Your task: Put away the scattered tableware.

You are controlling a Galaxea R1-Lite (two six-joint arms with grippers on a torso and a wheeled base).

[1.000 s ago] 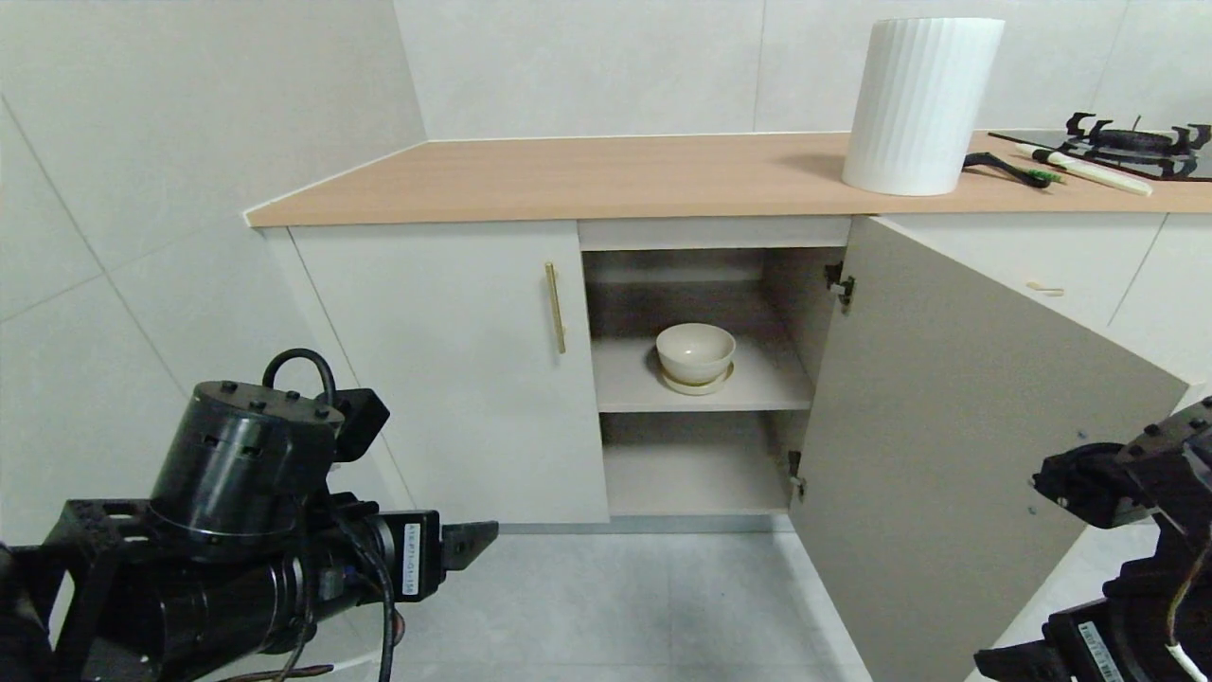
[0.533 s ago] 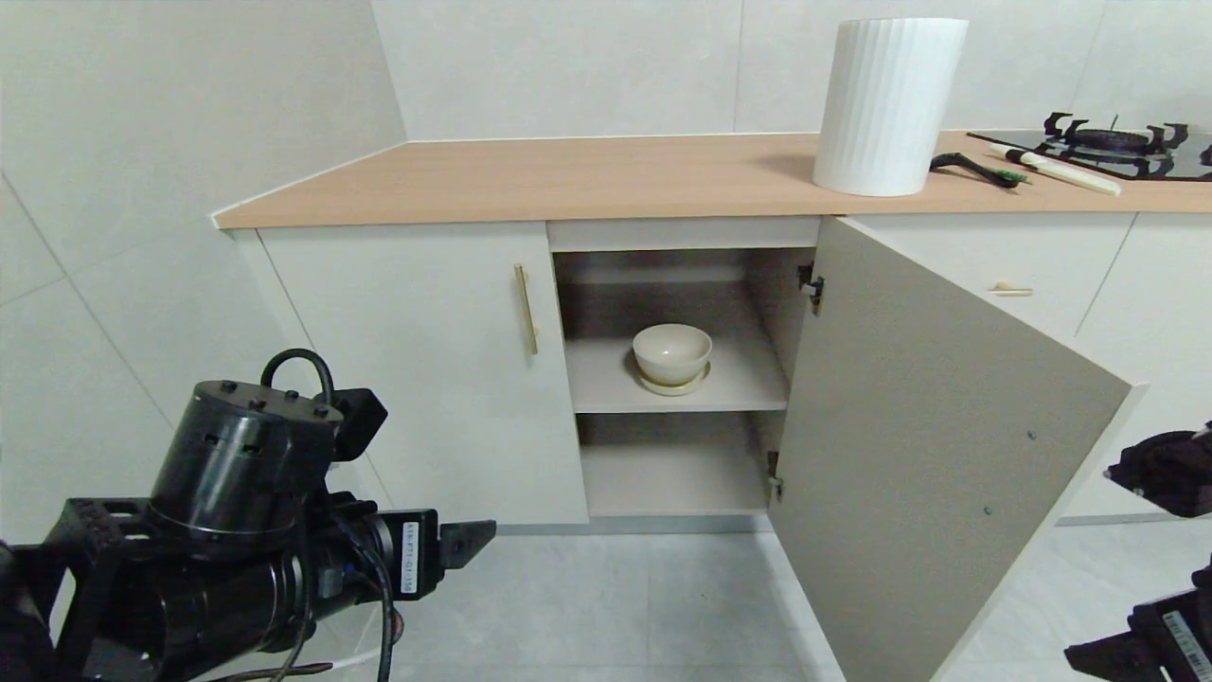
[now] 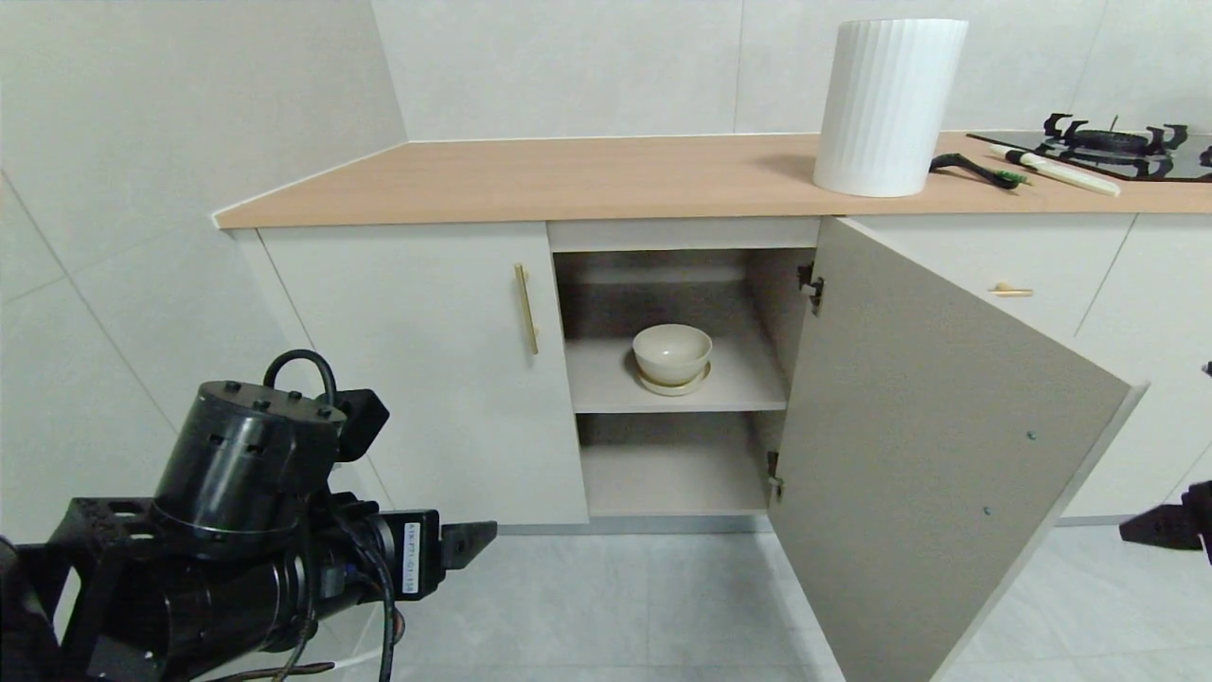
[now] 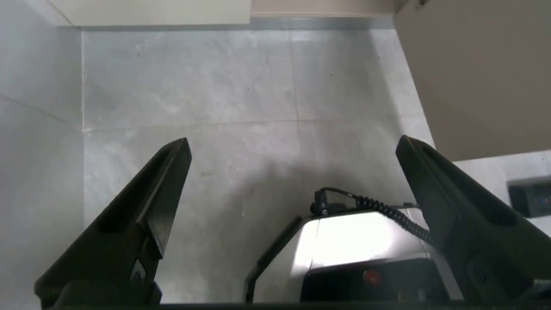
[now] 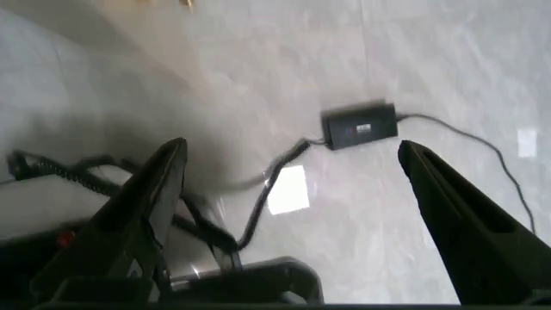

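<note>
The cream bowl (image 3: 672, 350) stands upright, mouth up, on a small plate (image 3: 699, 383) on the open cabinet's (image 3: 407, 360) upper shelf (image 3: 606, 379). Left hand (image 4: 291, 151) and right hand (image 5: 291, 148) hang spread wide, empty, above the floor (image 4: 215, 86).

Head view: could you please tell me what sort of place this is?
Most likely a domestic kitchen: a light wooden countertop over pale grey base cabinets, a black gas hob at its right end, and a cream ceramic bowl on a saucer inside the open cabinet.
</note>
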